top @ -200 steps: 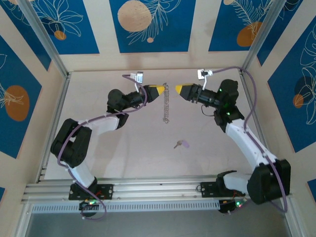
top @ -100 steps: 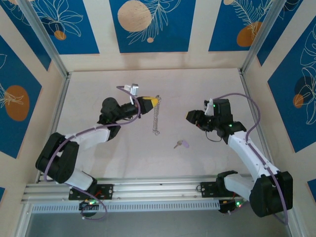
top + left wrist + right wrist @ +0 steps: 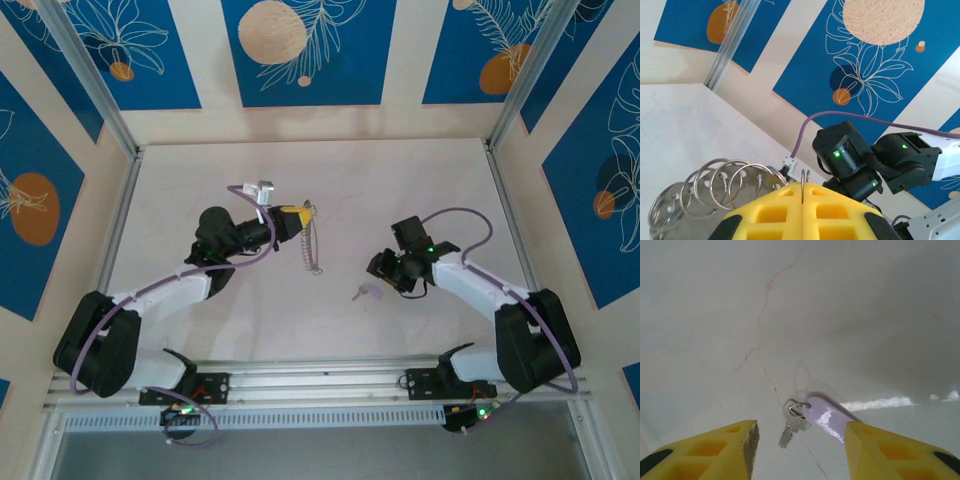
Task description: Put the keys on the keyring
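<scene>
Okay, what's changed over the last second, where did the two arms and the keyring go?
The right gripper swung away from the keyring, down toward the near edge, and now hangs open over the key. The left gripper carried the keyring leftward and nearer, shut on it as before. The key itself has not moved.

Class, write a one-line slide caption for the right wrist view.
Open right gripper poised over the small lilac-tagged key lying on the pale table.
</scene>
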You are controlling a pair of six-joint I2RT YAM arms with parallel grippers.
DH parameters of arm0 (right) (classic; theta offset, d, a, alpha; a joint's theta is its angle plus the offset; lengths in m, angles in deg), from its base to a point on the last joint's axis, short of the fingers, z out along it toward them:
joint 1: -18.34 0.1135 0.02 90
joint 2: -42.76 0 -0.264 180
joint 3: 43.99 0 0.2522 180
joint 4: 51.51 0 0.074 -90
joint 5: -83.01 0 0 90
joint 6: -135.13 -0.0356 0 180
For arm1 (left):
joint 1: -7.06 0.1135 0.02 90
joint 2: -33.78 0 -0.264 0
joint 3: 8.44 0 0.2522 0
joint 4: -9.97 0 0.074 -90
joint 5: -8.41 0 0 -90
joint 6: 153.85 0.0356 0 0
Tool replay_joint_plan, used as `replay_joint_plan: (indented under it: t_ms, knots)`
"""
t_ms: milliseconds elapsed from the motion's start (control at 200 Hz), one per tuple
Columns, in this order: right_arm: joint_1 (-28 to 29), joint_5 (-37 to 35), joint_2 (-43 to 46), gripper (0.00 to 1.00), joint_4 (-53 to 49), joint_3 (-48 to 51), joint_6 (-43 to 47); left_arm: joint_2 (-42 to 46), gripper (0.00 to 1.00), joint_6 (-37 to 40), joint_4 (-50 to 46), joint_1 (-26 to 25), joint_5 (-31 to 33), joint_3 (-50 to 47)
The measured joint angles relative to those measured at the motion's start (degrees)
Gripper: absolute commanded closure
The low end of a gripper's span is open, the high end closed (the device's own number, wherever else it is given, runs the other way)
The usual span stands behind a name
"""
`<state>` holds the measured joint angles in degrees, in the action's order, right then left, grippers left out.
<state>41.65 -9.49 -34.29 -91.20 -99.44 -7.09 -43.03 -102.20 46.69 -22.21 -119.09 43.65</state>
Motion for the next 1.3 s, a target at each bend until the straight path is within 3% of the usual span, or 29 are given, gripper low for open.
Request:
replay_joint_plan:
  t_ms: [430, 1300]
  knots:
    - [6.2, -4.4, -11.3, 0.57, -2.7, -7.9, -2.7, 1.7, 1.00, 2.9, -2.1, -0.3, 0.1, -0.4]
    - [8.7, -7.9, -14.4, 0.69, -6.1, -8.6, -5.4, -0.8, 1.00, 0.8, 3.8, -0.3, -2.6, -0.4]
